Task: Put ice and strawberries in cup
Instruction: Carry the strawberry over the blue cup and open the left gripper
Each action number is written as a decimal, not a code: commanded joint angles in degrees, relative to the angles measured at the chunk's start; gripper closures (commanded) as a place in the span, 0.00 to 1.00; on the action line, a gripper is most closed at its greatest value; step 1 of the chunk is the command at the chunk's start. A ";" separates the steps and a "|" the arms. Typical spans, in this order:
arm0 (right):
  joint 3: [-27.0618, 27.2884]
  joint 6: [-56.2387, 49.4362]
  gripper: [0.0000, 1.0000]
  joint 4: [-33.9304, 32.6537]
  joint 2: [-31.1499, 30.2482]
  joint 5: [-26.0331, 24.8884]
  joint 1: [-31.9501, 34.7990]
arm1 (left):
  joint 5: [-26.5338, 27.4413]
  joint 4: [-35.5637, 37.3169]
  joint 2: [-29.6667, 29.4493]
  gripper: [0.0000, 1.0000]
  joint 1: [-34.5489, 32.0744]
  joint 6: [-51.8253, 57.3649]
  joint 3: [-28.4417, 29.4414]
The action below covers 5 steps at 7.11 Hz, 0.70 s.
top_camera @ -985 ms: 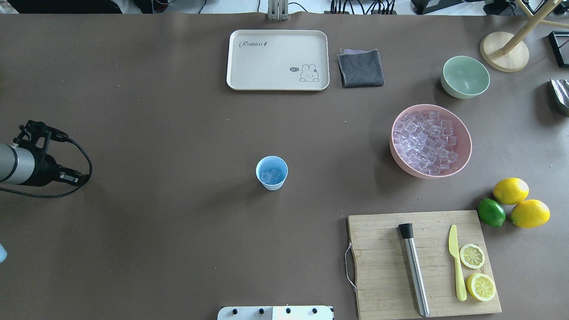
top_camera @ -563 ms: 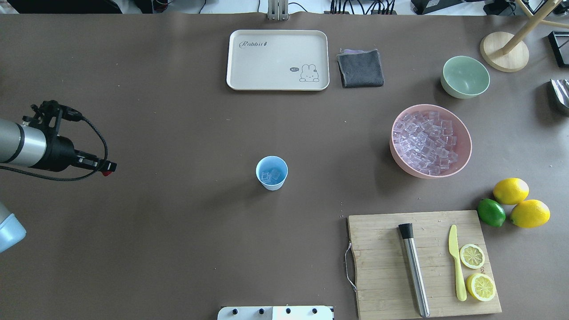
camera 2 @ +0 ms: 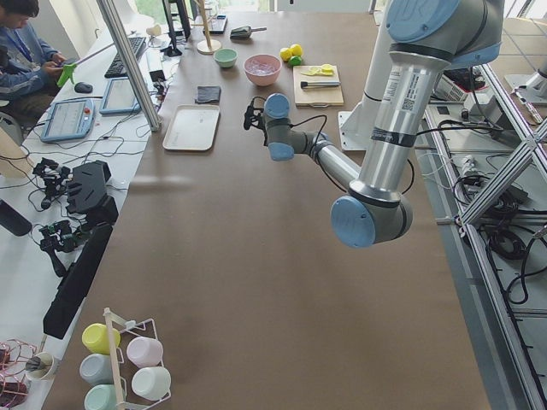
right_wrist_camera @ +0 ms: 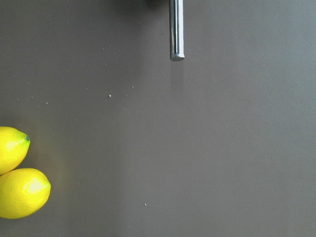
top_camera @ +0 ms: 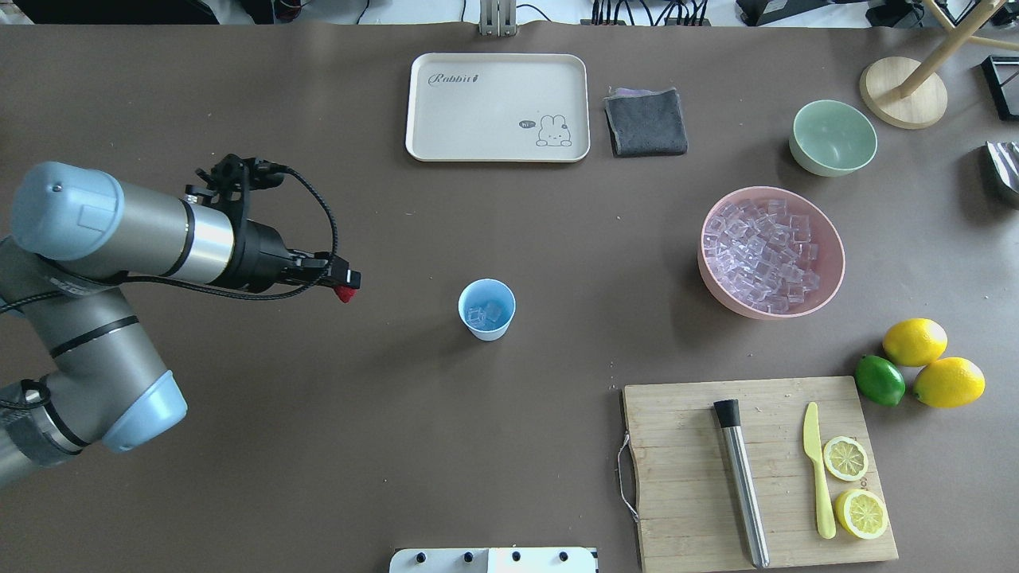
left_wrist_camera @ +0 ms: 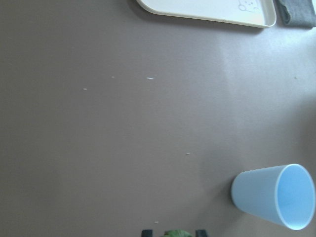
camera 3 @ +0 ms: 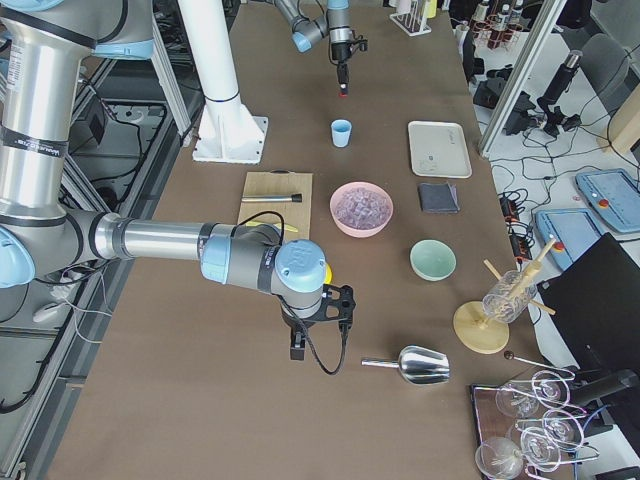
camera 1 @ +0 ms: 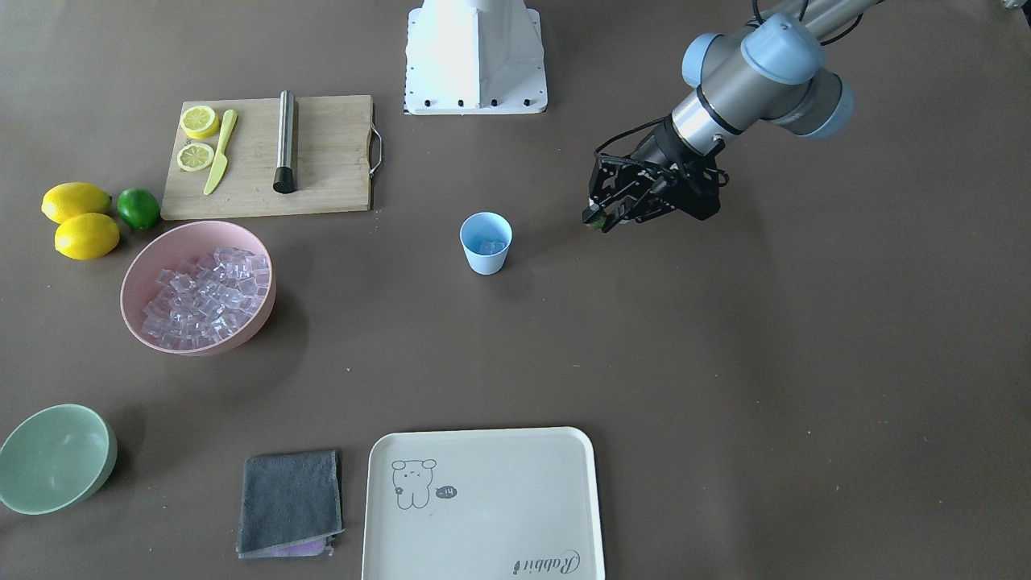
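Pinched between the closed-in fingers of the left gripper point(top_camera: 344, 280): a tiny dark red strawberry point(top_camera: 345, 294) with a green leafy top. Held clear above the brown table point(top_camera: 318, 446), on the robot's left of the small light blue plastic cup point(top_camera: 486, 309), near it but apart. From the left wrist camera, only a scrap of green leaf at the bottom edge between two dark fingertips point(left_wrist_camera: 200, 232), and the cup off toward the lower right.

Upright at mid-table, the cup, with a few small clear ice cubes point(top_camera: 486, 315) inside; strawberry not yet in it. Many more of the same cubes heaped in the round pink bowl point(top_camera: 756, 312), well apart on the robot's right. Beyond that, a pale green bowl point(top_camera: 833, 139); nearer the robot, a bamboo cutting board point(top_camera: 685, 477).

Of the right gripper point(camera 3: 318, 330), only a small side view: seemingly pointed down at the table, near a shiny steel scoop point(camera 3: 420, 365). Fingers apart or together, impossible to tell.
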 commanded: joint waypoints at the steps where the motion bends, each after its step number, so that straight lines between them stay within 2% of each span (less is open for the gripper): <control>1: 0.00 0.00 0.00 -0.07 -0.10 -0.01 0.00 | 9.70 -0.40 -6.78 1.00 6.15 -7.40 2.48; 2: -0.09 0.00 0.00 -0.07 -0.19 -0.01 0.00 | 13.48 -0.31 -9.07 1.00 7.22 -7.51 4.32; 3: 0.00 0.00 0.00 0.01 -0.19 -0.01 0.00 | 14.13 -0.40 -10.05 1.00 7.32 -7.51 6.00; 4: 0.00 0.00 0.00 0.02 -0.28 -0.01 0.00 | 14.14 -0.57 -10.06 0.82 7.23 -7.51 6.01; 5: 0.00 0.00 0.00 0.02 -0.28 -0.01 0.00 | 14.14 -1.01 -9.89 0.03 7.32 -6.99 6.45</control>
